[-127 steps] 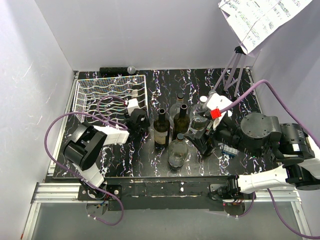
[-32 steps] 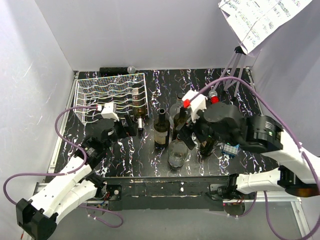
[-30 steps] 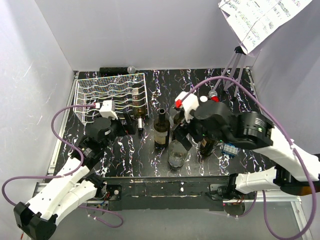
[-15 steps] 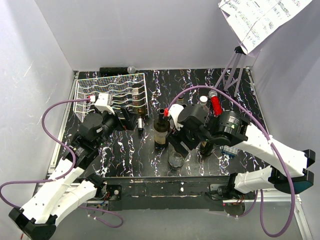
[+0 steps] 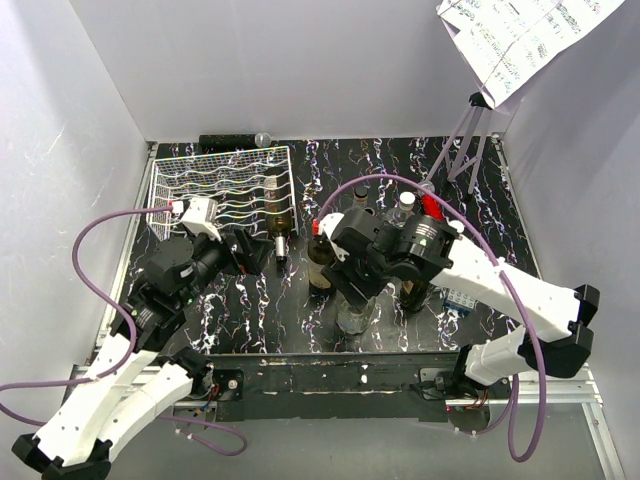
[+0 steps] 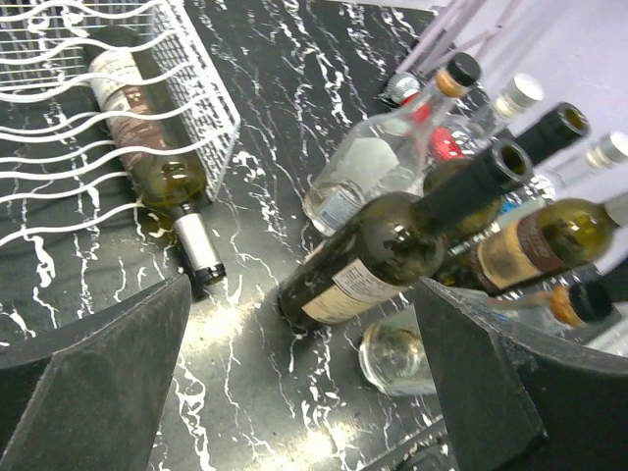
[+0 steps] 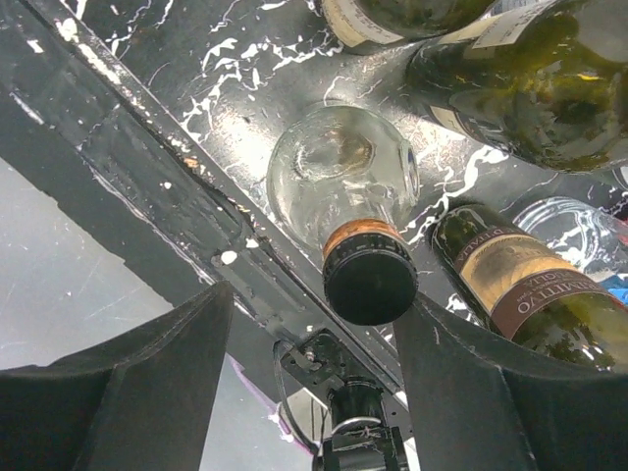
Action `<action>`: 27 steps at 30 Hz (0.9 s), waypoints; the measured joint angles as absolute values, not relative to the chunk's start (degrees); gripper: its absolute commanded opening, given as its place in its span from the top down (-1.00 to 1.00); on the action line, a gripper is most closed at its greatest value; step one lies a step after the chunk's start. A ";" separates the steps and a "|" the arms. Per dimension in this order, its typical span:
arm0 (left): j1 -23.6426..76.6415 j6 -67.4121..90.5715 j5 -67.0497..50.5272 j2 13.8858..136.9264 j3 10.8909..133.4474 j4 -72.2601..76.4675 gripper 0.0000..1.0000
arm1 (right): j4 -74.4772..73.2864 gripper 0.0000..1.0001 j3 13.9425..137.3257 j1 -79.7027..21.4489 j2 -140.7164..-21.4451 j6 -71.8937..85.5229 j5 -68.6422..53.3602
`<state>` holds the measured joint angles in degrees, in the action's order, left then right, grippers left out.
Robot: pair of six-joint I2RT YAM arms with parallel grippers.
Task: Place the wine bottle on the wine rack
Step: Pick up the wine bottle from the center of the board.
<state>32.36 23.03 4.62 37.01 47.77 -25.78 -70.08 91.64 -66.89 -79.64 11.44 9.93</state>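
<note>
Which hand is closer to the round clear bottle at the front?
Right. The right hand sits over the clear bottle, a finger on each side of its cap; the left hand is off to the left, beside the wire rack.

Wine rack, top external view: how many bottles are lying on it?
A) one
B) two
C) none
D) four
A: a single dark bottle lies in the rightmost cradle of the wine rack, its neck sticking out past the near edge; no other bottle is on it.
</note>
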 measured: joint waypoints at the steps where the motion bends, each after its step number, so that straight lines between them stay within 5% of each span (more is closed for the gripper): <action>1: 32.36 22.98 3.62 36.23 47.75 -26.22 -0.96 | -70.37 -0.41 91.90 -66.81 -80.16 11.75 10.17; 9: 32.34 20.03 -9.56 32.82 46.22 -29.12 -0.96 | -71.09 -0.51 94.02 -66.04 -83.81 14.87 13.37; 18: 32.36 18.17 -17.52 30.74 41.80 -31.46 -0.96 | -71.18 -0.08 94.41 -64.93 -85.86 17.93 14.92; 27: 32.34 18.00 -23.07 30.98 39.38 -30.70 -0.96 | -71.50 -0.06 93.93 -64.55 -85.89 19.99 15.29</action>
